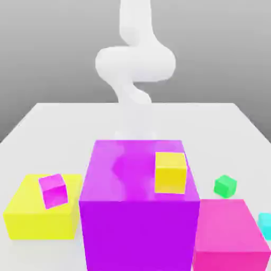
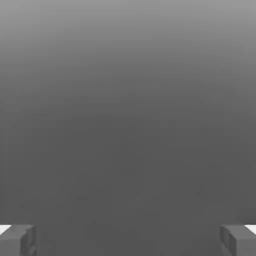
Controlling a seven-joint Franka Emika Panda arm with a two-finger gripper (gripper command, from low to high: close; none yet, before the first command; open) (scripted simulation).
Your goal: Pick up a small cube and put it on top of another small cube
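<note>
Fingers (image 2: 18, 240) are standing spread wide, gripping nothing, readying for a grasp, while the big purple block (image 1: 138, 211) is carrying the yellow cube (image 1: 170, 172), leaving the cyan cube (image 1: 265, 225) lying at the exterior view's right edge.

The white bench (image 1: 47, 119) carries a purple block (image 1: 137, 222), a flat yellow block (image 1: 32, 217), a pink block (image 1: 230, 238), a green cube (image 1: 225, 186) and a cyan cube (image 1: 265, 225).

White arm (image 1: 135, 63) upright, gripper (image 2: 128, 240) wide apart.
</note>
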